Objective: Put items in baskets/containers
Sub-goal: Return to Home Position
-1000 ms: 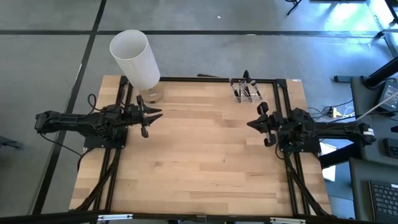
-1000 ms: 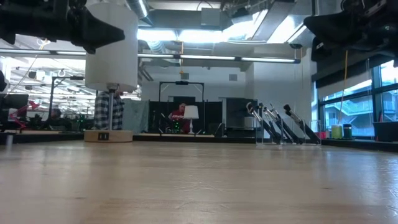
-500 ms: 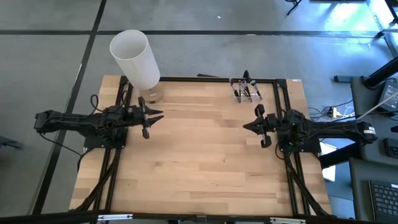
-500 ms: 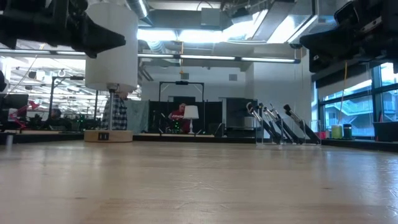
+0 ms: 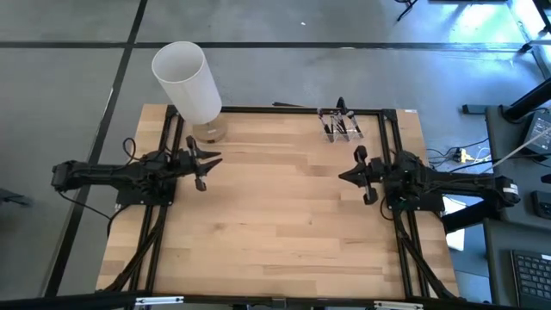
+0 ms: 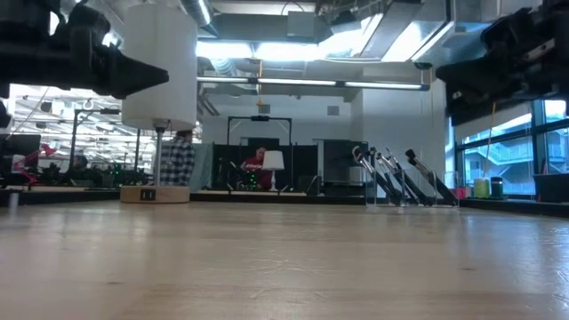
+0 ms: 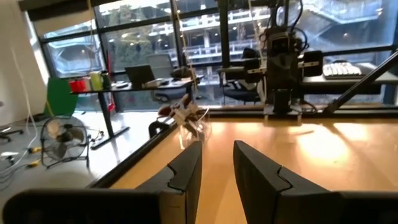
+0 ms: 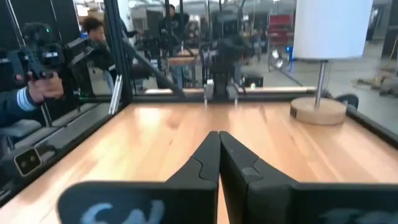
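In the high view the clear holder [image 5: 341, 126] with its brushes [image 5: 342, 110] stood at the desk's [image 5: 275, 232] upper-right edge, up-frame of the nearer right end effector [image 5: 346, 176] and well apart from the left end effector [image 5: 215, 158] at mid-left; the low view showed the brushes leaning upright, right of centre. The left wrist view showed the left fingers [image 7: 186, 177] narrowly parted and empty, the right wrist view the right fingers [image 8: 202, 165] pressed together on nothing; pale lettering, partly cut off, showed on the right gripper.

Your left arm [image 5: 112, 172] and right arm [image 5: 456, 182] are matte black, jointed, with trailing cables [image 5: 131, 146] and wedge-shaped notched fingers [image 8: 199, 171].
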`<state>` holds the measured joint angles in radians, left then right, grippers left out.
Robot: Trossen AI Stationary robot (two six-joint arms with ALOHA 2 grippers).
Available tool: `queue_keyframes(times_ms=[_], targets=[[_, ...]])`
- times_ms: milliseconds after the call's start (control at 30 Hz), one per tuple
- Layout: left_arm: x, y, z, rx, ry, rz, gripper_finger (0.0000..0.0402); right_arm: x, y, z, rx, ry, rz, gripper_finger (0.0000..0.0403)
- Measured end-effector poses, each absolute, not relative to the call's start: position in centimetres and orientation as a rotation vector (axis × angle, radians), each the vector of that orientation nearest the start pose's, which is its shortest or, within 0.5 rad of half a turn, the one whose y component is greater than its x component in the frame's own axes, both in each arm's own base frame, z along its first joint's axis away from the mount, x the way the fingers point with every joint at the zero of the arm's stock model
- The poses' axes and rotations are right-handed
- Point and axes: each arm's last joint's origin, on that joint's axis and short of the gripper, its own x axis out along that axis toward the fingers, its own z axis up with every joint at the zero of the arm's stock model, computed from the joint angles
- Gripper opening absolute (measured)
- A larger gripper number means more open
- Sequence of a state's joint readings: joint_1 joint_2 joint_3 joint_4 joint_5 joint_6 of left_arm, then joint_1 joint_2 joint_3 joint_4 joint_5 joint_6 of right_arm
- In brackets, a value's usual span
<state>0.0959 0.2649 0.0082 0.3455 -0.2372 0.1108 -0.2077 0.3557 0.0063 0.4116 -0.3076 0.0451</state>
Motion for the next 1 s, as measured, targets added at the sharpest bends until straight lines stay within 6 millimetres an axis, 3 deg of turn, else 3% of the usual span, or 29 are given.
queue_keyframes(times_ms=[367, 567, 1000], targets=[[9.6, 2.0, 17.0, 0.117, -0.018, 0.360, 0.0088, 11.8, -1.6, 17.3, 0.034, -0.053, 0.083, 0.0006], [9.5, 2.0, 17.0, 0.101, -0.031, 0.329, 0.0088, 11.6, -1.4, 19.1, 0.007, -0.238, 0.070, 0.0006], [9.3, 2.0, 17.2, 0.082, -0.004, 0.310, 0.0088, 10.0, -1.1, 19.0, -0.009, -0.239, 0.078, 0.0006]])
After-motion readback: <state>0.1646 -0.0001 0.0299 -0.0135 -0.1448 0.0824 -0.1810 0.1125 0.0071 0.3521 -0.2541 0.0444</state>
